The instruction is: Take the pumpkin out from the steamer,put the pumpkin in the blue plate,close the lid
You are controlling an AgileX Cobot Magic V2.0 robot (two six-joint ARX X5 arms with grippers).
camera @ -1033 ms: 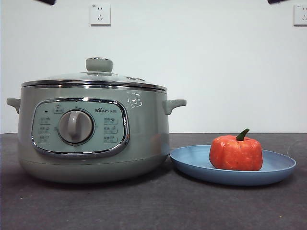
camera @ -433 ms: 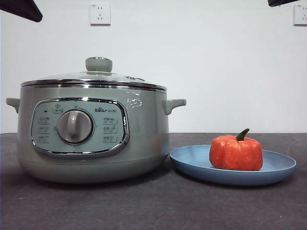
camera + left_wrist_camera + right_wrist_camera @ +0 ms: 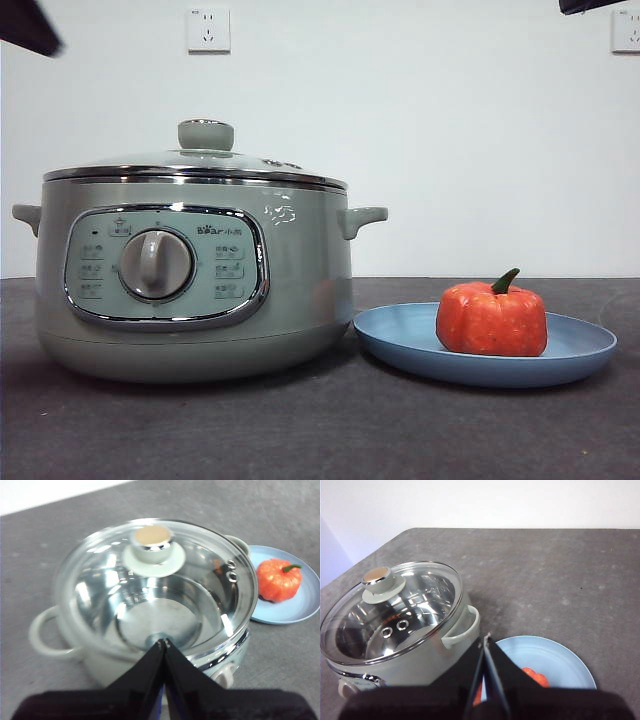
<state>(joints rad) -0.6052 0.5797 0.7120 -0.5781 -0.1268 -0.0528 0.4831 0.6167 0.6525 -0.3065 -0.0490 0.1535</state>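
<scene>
The orange-red pumpkin (image 3: 492,319) with its green stem sits in the blue plate (image 3: 580,357), to the right of the steamer (image 3: 300,290). The glass lid (image 3: 206,150) rests on the steamer's chrome rim. From the left wrist view, the lid (image 3: 150,575) covers an empty steel pot, with the pumpkin (image 3: 279,578) and plate (image 3: 306,602) beyond. My left gripper (image 3: 164,641) is shut, high above the steamer's near side. My right gripper (image 3: 486,637) is shut, high above the plate (image 3: 555,657); the pumpkin (image 3: 536,676) shows partly past its jaws.
The steamer (image 3: 420,655) stands on a dark grey table (image 3: 320,440) before a white wall with two sockets (image 3: 208,29). Black arm tips show at the top corners (image 3: 30,25).
The dark arm tip at the top left corner came further into view and shifted slightly. Steamer, lid, pumpkin and plate have not moved.
</scene>
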